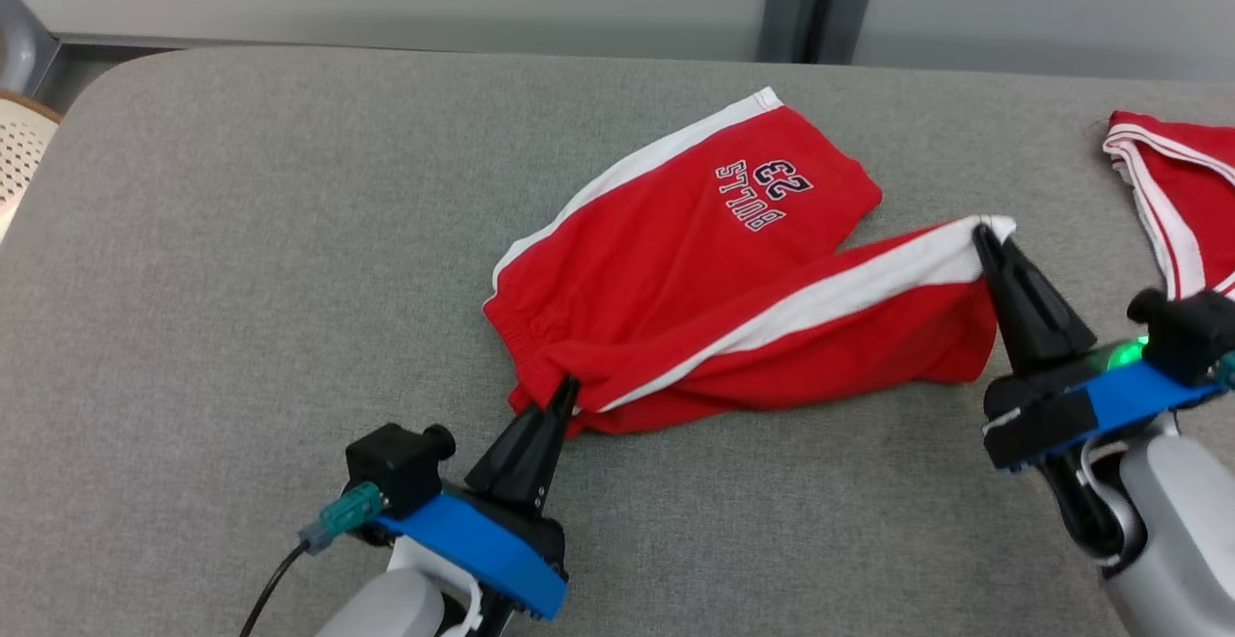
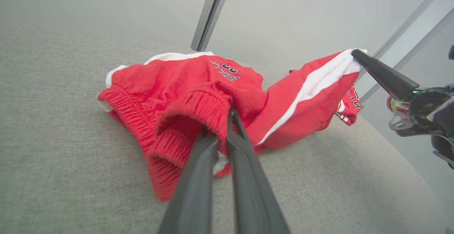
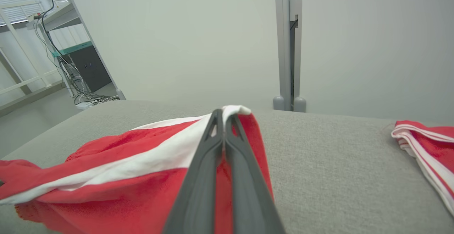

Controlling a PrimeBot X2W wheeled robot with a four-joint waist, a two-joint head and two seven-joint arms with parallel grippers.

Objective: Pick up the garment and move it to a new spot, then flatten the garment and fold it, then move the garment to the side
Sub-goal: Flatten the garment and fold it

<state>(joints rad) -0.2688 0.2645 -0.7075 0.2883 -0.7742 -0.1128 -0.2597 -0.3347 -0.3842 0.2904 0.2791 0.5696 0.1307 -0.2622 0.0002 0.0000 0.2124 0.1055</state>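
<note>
A pair of red cotton shorts with white side stripes and a dark "BULLS 23" print (image 1: 695, 270) lies near the middle of the grey fabric-covered desk (image 1: 241, 232), and both sets of jaws are already on it. The left jaws are clenched on the gathered elastic waistband at the near-left end. The right jaws are pinched shut on the white-striped hem corner of one leg at the right end.

The move ahead turns on the line between those two grips. It runs left to right across the head view along the striped leg, rising a little toward the right, and that is the garment's long axis as it lies. Each set of jaws has its own end, so neither needs to reach across. The right-hand corner is held up off the desk, while the waistband end sits low and bunched, touching the surface. The printed leg lies flat and angled away to the far side, off that line — it would likely trail or drag if the shorts were raised.

The desk is soft and matte, probably with some drag on cloth. A second red garment with white trim (image 1: 1187, 183) lies just beyond the right jaws at the right edge, so free room for a new spot looks to be on the left. Behind the desk is a pale wall panel with a grey post (image 1: 815, 0).
</note>
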